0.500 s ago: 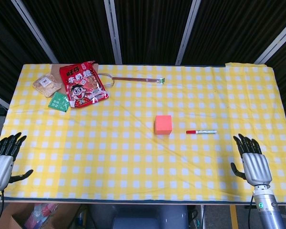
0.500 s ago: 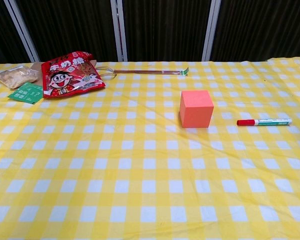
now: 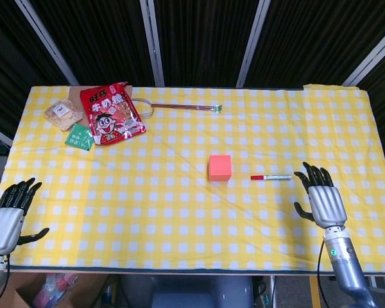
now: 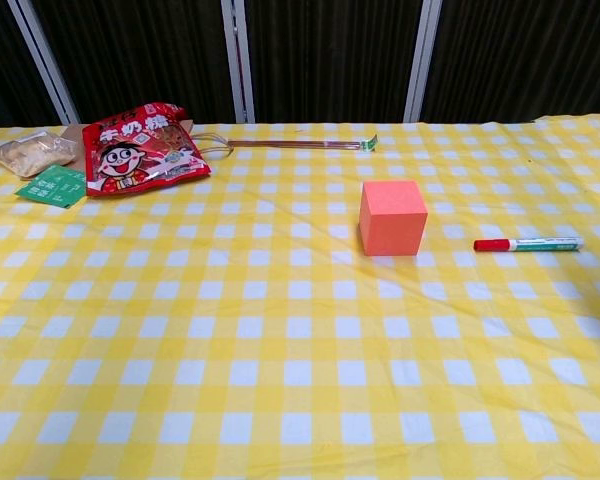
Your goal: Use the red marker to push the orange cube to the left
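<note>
The orange cube (image 3: 219,167) (image 4: 392,217) stands near the middle of the yellow checked table. Just to its right lies the red marker (image 3: 271,177) (image 4: 528,244), red cap toward the cube, a small gap between them. My right hand (image 3: 321,197) hovers open a little right of the marker's tail, fingers spread and pointing away from me, touching nothing. At the table's front left corner my left hand (image 3: 8,215) is open and empty. Neither hand shows in the chest view.
A red snack bag (image 3: 111,113) (image 4: 134,147), a green packet (image 3: 79,136), a clear bag of snacks (image 3: 62,113) and a long thin stick (image 3: 179,106) lie along the back left. The table's right edge (image 3: 380,160) is close to my right hand.
My right hand has moved forward and left, closing in on the marker's tail. The left hand has shifted only slightly. Cube and marker lie where they were.
</note>
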Controlling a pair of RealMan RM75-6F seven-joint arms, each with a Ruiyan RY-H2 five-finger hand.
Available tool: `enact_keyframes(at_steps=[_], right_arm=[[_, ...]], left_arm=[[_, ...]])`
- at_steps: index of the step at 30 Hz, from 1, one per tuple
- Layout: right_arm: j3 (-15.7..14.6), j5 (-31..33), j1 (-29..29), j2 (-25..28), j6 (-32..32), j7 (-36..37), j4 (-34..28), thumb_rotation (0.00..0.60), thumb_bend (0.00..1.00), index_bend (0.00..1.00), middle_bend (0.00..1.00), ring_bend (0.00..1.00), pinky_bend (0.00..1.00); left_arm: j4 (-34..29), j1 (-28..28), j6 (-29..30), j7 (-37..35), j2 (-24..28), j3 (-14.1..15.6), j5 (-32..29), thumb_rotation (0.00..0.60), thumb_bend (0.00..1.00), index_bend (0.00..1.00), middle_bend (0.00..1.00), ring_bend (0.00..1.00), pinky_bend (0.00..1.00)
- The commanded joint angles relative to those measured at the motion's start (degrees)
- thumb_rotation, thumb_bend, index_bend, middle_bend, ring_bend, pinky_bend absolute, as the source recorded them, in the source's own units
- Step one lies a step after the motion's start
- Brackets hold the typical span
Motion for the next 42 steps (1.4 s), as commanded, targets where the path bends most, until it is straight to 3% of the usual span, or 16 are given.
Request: enact_keyframes(at_steps=[1, 14, 24, 31, 42], right_arm=[[2.78, 3.53, 3.4, -2.8, -3.02, -2.78, 2.02, 0.6, 0.37, 0.29, 0.09, 0.0, 0.0], [6.68, 16.57, 12.0, -15.48, -11.16, -8.35, 18.16, 0.6, 0.36, 0.4, 0.15, 0.0, 0.0], [7.51, 19.12, 15.09, -22.23, -16.01, -5.21, 30.81, 0.6, 0.36, 0.44, 0.18, 0.0, 0.0], [7.96, 18.9, 16.21, -24.55, -17.67, -2.84, 35.33, 0.6, 0.36, 0.44, 0.18, 0.0, 0.0], [7.56, 18.53, 16.91, -26.54, -18.55, -1.96, 37.6, 0.6, 0.36, 0.44, 0.18, 0.0, 0.0]], left_arm=[[-0.09, -0.15, -0.27, -0.16, 0.02, 0.07, 0.08, 0.6, 0.0, 0.0, 0.0, 0.0, 0.0], [-0.56, -0.99, -2.06, -1.45, 0.37, 0.17, -0.31, 0.6, 0.0, 0.0, 0.0, 0.0, 0.0], [-1.3, -1.36, -3.16, -2.09, 0.81, 0.16, -1.16, 0.6, 0.0, 0.0, 0.0, 0.0, 0.0], [-1.44, -1.51, -3.58, -2.6, 0.95, -0.07, -1.95, 0.6, 0.0, 0.0, 0.0, 0.0, 0.0], [-1.42, -1.58, -3.7, -2.87, 1.08, -0.14, -2.28, 0.6, 0.0, 0.0, 0.0, 0.0, 0.0]])
